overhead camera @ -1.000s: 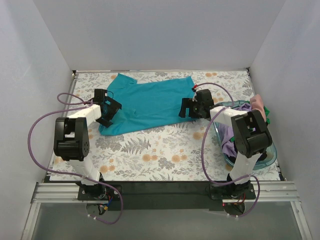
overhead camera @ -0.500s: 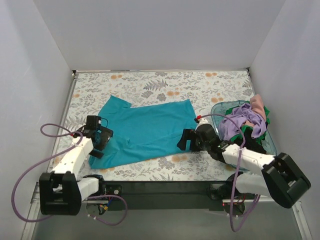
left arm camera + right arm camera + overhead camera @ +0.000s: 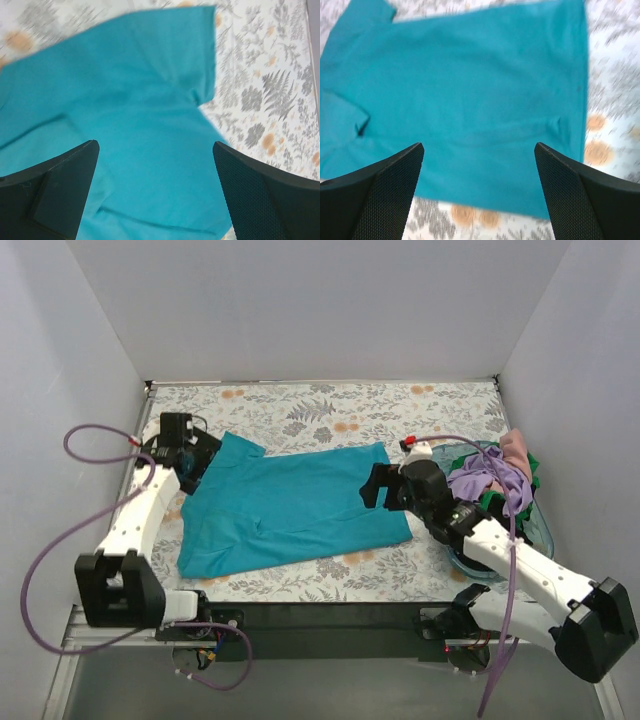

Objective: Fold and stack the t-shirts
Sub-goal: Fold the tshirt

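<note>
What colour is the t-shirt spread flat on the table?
The t-shirt is plain teal-blue, with no print; the top external view shows it best.

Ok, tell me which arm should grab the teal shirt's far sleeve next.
Left: the left gripper, open, sits beside that sleeve; the right gripper is across the teal t-shirt.

left pincer; right pincer: black | fingers: wedge-shaped, dimpled faces | behind pincers: white arm links, black joint blocks; purple cables looping rearward; red cable-end atop right pincer
</note>
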{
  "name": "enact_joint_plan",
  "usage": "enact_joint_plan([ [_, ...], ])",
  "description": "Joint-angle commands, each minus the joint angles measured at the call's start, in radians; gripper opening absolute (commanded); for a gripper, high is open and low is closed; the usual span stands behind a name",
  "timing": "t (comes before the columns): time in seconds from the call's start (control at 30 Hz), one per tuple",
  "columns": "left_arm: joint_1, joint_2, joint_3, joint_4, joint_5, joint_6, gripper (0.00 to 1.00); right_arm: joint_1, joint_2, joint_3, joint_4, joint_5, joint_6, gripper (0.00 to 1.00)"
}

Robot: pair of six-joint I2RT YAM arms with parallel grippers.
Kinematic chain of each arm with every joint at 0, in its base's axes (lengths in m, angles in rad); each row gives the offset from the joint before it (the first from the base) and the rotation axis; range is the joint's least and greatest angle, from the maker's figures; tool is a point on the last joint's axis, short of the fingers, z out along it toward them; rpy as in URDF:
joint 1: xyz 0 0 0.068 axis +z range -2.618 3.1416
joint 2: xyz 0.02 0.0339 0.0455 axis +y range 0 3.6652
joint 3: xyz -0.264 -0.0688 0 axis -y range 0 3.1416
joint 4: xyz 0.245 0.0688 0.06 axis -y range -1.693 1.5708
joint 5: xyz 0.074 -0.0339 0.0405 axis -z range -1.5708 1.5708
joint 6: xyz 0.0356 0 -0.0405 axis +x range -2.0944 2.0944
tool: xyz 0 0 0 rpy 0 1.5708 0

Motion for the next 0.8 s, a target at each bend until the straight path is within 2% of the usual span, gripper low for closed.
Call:
enact_joint_plan([
  [0.0, 0.003, 0.217, 0.176, 0.030, 0.017, 0.100, 0.98, -0.041, 0.108, 0.140, -0.019, 0.123, -0.121, 0.98],
  [0.03, 0.003, 0.337, 0.283, -0.015, 0.008, 0.106, 0.98, -0.061, 0.139, 0.168, -0.020, 0.092, -0.132, 0.98],
  [0.1, 0.003, 0.470, 0.408, -0.058, -0.031, 0.123, 0.98, -0.145, 0.236, 0.243, -0.022, 0.023, -0.137, 0.98],
  [0.13, 0.003, 0.530, 0.463, -0.078, -0.034, 0.124, 0.98, -0.174, 0.271, 0.266, -0.025, -0.057, -0.132, 0.98],
  [0.17, 0.003, 0.649, 0.589, -0.118, -0.031, 0.129, 0.98, -0.228, 0.335, 0.292, -0.028, -0.092, -0.128, 0.98],
  [0.23, 0.003, 0.749, 0.695, -0.133, -0.020, 0.166, 0.96, -0.265, 0.392, 0.349, -0.031, -0.164, -0.129, 0.98],
  [0.27, 0.003, 0.791, 0.775, -0.135, -0.008, 0.179, 0.90, -0.286, 0.446, 0.366, -0.031, -0.172, -0.134, 0.98],
  [0.4, 0.003, 0.999, 0.954, -0.133, 0.003, 0.209, 0.81, -0.314, 0.550, 0.433, -0.037, -0.192, -0.155, 0.98],
  [0.47, 0.002, 1.061, 1.020, -0.138, 0.014, 0.213, 0.79, -0.325, 0.593, 0.453, -0.037, -0.224, -0.160, 0.98],
  [0.6, -0.003, 1.181, 1.142, -0.132, 0.057, 0.230, 0.62, -0.339, 0.649, 0.476, -0.036, -0.259, -0.146, 0.98],
  [0.7, -0.009, 1.230, 1.163, -0.138, 0.038, 0.229, 0.53, -0.340, 0.687, 0.501, -0.036, -0.279, -0.148, 0.98],
  [0.77, -0.011, 1.228, 1.139, -0.142, 0.026, 0.224, 0.41, -0.340, 0.714, 0.522, -0.037, -0.265, -0.151, 0.98],
])
